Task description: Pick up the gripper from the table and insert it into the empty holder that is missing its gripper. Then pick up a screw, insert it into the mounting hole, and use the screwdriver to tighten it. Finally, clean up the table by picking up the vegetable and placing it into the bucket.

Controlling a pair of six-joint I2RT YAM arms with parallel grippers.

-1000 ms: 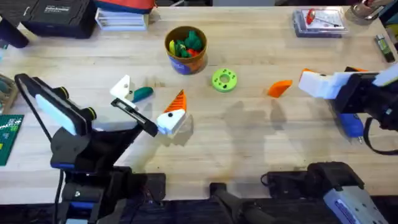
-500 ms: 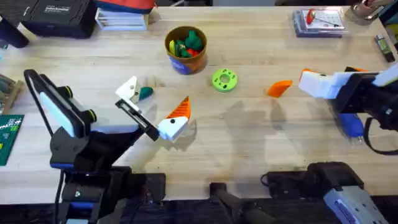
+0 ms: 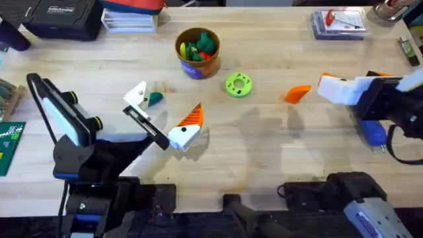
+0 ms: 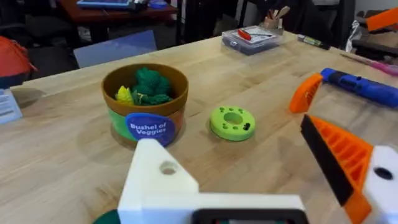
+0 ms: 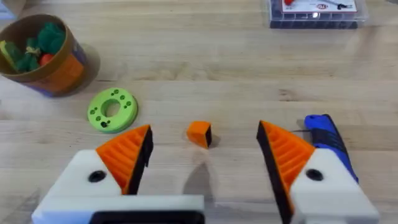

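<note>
Nothing done yet: the gripper [image 3: 297, 93] lies on the bench [image 3: 264, 152], vegetable [image 3: 154, 99] outside the bucket [image 3: 197, 51]. My right pincer [image 5: 204, 158] gapes, empty; so does my left pincer [image 3: 158, 114].

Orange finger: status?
Left end effector open, one holder bare. Right end effector open, lined up on orange finger, not gripped. Finger lies loose on table; screwdriver beside right arm.

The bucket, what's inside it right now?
The bucket holds green, yellow and red toy produce heaped near its rim; whatever lies beneath that pile is covered.
</note>
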